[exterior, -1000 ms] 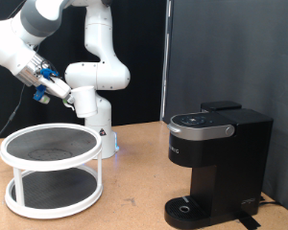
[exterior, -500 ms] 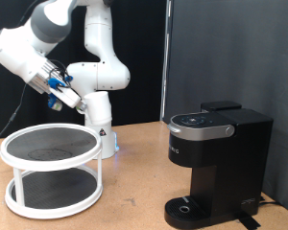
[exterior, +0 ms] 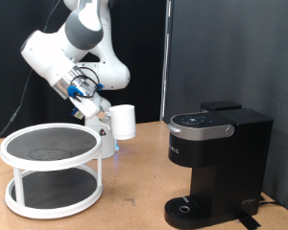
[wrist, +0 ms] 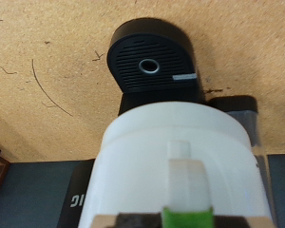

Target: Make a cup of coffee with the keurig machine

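Note:
The cup (exterior: 123, 121), a plain white mug, hangs in the air in my gripper (exterior: 110, 117), which is shut on it. It is left of the keurig machine (exterior: 216, 158) in the exterior view, about level with the machine's top. The machine is boxy and black, its lid is down, and its round drip base (exterior: 187, 207) is bare. In the wrist view the cup (wrist: 176, 157) fills the lower middle with a green-tipped finger (wrist: 187, 195) against it. The machine's drip base (wrist: 152, 62) lies beyond it.
A white two-tier round rack (exterior: 50, 153) with dark mesh shelves stands on the wooden table (exterior: 134, 187) at the exterior view's left. A black curtain (exterior: 230, 48) hangs behind the machine. The arm's white base (exterior: 101, 134) stands behind the rack.
The arm has swung from above the rack towards the exterior view's right and a little down. The white cup is still at the gripper, now closer to the machine.

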Action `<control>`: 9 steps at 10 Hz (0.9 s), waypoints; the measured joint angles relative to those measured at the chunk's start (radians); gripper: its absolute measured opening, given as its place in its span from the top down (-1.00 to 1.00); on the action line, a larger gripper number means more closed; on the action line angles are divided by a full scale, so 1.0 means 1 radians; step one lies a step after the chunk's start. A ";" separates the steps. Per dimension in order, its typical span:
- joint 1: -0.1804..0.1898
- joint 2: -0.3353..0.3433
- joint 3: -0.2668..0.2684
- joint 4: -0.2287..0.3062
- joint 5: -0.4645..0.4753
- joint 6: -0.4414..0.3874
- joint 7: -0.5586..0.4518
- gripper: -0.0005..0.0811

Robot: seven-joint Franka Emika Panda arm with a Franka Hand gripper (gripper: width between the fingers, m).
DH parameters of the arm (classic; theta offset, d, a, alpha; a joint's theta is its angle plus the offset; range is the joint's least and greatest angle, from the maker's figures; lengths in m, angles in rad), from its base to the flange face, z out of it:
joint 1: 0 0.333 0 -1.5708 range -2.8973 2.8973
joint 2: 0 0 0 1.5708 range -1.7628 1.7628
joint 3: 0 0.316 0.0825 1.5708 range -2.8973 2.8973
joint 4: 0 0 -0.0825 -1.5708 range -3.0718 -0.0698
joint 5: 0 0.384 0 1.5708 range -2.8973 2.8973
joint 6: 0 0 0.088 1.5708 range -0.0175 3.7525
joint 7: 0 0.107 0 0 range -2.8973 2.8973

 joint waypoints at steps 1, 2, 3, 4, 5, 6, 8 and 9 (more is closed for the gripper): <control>0.009 0.009 0.022 0.002 0.005 0.025 0.028 0.97; 0.020 0.016 0.034 0.005 0.017 0.030 0.023 0.97; 0.026 0.019 0.034 0.007 0.024 0.030 0.010 0.97; 0.025 0.019 0.034 0.005 0.024 0.030 0.011 0.97; 0.025 0.021 0.034 0.004 0.019 0.016 0.028 0.97; 0.025 0.033 0.039 0.002 -0.013 0.008 0.067 0.97; 0.025 0.086 0.076 -0.005 -0.062 0.052 0.154 0.97; 0.028 0.119 0.097 -0.009 -0.063 0.100 0.173 0.97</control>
